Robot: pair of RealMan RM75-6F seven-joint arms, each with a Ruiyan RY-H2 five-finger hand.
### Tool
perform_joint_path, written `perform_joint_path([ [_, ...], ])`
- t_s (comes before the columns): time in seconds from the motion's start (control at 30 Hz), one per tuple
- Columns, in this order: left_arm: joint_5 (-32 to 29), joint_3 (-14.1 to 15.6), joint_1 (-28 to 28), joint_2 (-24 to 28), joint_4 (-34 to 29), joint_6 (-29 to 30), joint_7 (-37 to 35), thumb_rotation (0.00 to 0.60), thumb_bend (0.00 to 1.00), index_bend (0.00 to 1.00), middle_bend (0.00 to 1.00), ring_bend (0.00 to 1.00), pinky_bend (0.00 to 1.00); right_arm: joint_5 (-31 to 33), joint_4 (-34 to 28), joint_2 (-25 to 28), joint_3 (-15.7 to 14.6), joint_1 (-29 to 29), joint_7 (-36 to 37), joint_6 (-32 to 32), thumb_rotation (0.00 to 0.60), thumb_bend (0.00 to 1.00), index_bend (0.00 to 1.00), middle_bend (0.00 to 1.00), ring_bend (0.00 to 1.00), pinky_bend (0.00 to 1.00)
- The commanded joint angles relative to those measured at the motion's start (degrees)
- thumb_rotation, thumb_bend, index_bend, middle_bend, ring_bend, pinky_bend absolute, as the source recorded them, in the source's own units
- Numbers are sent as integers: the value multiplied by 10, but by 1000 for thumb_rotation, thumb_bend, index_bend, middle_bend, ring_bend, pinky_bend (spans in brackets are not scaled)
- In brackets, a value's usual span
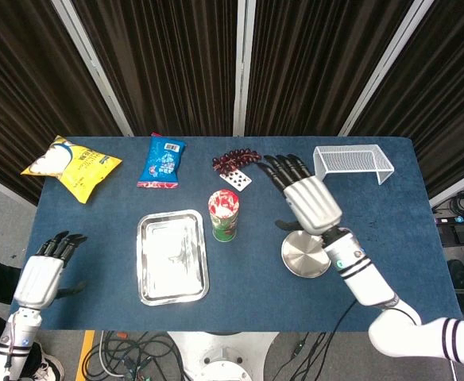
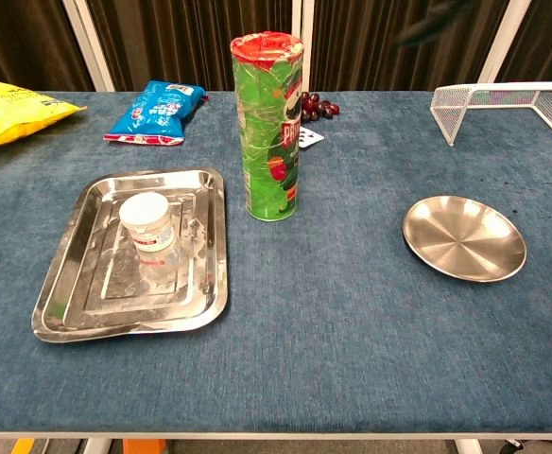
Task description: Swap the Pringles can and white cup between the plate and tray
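The green Pringles can [image 1: 224, 216] with its red lid stands upright on the blue table between the tray and the plate, resting on neither; the chest view shows the can [image 2: 271, 128] standing free. The white cup [image 2: 146, 222] sits inside the silver tray [image 2: 68, 274], and the tray [image 1: 172, 255] lies left of the can. The round silver plate [image 1: 305, 258] holds nothing. My right hand [image 1: 307, 198] hovers above the plate's far side, fingers spread, holding nothing, well right of the can. My left hand [image 1: 45, 274] hovers over the table's front left corner, fingers apart and holding nothing.
Along the far edge lie a yellow chip bag [image 1: 71, 165], a blue snack packet [image 1: 162, 161], a bunch of dark grapes [image 1: 233, 160] and a white wire basket [image 1: 351, 163]. A small card [image 1: 240, 179] lies just behind the can.
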Motion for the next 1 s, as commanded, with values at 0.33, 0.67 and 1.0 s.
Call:
perform_joint_path([
  [0.33,-27,-29,-97,4,-85,-134,17,600,47,185,170,100,288,-112,40,99,-83,-180,169,142,600,0,0,18,0,51],
  [0.67,-69,-51,-171,-73,-37,-224,34,600,52,184,196,132,330,-132,79,119,-90,-228,230,167,600,0,0,16,0,50],
  [1.0,-93,-60,-220,-104,-1,-272,39,600,86,237,238,177,367,-128,109,114,-80,-235,251,147,600,0,0,5,0,50],
])
